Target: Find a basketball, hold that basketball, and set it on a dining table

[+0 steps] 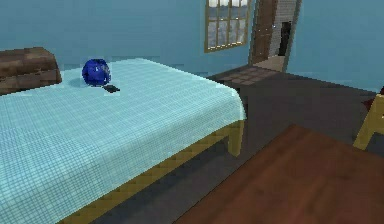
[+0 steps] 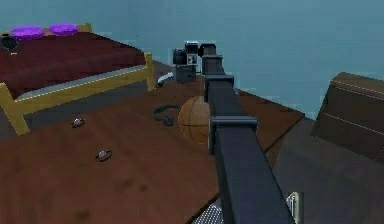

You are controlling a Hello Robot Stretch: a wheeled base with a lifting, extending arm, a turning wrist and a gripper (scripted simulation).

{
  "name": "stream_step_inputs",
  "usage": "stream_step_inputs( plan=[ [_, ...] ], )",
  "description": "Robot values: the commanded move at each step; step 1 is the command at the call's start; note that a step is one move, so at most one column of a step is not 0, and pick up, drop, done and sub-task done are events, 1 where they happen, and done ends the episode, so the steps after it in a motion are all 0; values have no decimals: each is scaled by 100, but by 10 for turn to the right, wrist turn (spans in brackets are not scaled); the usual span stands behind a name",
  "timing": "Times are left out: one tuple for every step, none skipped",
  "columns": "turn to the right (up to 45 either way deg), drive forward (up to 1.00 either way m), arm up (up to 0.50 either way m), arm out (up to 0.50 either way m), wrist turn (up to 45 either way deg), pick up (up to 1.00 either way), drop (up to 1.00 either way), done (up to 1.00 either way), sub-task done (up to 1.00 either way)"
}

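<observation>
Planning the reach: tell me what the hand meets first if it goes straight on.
From the hand, probably the blue wall; nothing shows between, though depth is unclear. The basketball looks off that line.

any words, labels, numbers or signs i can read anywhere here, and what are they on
None can be read.
The white squares at the arm's end bear black marks, no letters or numbers to make out.
The basketball and the blue ball on the bed show no legible print.
</observation>
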Motion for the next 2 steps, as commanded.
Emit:
stream_step_inputs(
  plan=[
    [0, 0, 0, -10, 0, 0, 0, 0, 0],
    [0, 0, 0, 0, 0, 0, 0, 100, 0]
  ],
)
